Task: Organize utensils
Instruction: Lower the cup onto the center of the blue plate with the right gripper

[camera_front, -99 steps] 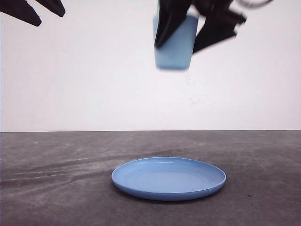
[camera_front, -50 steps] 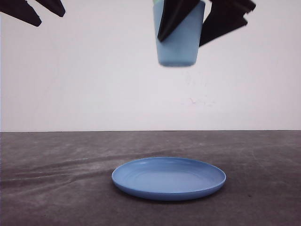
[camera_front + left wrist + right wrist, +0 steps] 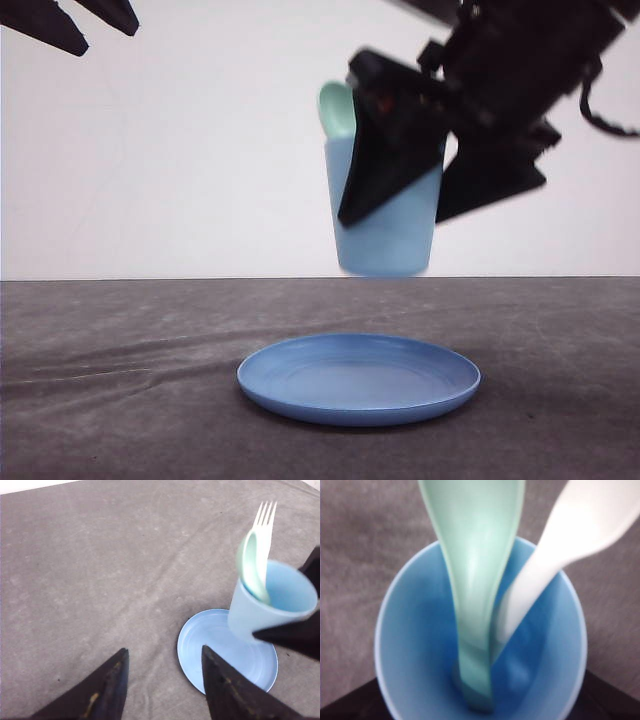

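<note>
Even, bright light falls from overhead. In the front view the white wall behind is nearly blown out, and my right pincer [image 3: 420, 205] reads as a black silhouette with smeared edges. The round blue plastic plate [image 3: 359, 380] throws a soft, thin shadow on the grey table [image 3: 120, 400]. From my right wrist, the pale mint-green plastic spoon [image 3: 476, 575] and white plastic fork [image 3: 560, 550] are soft, out of focus, with a glossy sheen. The light blue plastic cup [image 3: 270, 605] looks slightly blurred from my left wrist.

Mint spoon [image 3: 475, 585] and white fork [image 3: 555, 555] stand inside blue cup [image 3: 410, 645].
</note>
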Robot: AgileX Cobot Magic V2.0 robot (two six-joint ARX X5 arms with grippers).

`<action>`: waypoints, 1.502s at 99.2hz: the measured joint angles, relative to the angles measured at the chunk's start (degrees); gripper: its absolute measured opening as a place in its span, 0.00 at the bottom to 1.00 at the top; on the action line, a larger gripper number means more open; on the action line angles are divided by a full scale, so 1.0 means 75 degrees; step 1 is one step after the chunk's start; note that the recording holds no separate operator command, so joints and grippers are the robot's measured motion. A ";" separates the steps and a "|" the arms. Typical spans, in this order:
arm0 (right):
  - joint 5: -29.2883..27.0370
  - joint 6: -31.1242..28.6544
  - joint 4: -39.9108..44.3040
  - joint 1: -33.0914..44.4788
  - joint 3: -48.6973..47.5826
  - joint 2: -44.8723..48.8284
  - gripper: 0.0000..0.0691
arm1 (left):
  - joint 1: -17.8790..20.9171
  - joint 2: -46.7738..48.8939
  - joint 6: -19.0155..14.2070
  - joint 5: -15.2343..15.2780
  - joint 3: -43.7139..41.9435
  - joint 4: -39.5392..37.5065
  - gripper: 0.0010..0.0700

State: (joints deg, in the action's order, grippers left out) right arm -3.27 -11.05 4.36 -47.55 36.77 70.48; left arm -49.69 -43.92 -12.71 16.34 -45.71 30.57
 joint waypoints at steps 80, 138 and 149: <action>-0.0793 -0.0093 -0.1571 -0.0656 -0.0245 0.1725 0.61 | 0.0000 0.0003 -0.0006 0.0000 0.0000 0.0006 0.38; -0.0790 -0.0096 -0.1274 -0.0656 -0.0245 0.1763 0.82 | 0.0000 0.0000 -0.0006 0.0000 0.0000 0.0009 0.38; -0.0793 -0.0090 -0.0944 -0.0656 -0.0245 0.1580 0.86 | 0.0000 0.0003 -0.0006 0.0000 0.0000 0.0012 0.38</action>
State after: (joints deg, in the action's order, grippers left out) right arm -9.21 -11.73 -2.72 -52.47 34.94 82.32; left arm -49.69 -43.90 -12.75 16.34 -45.71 30.65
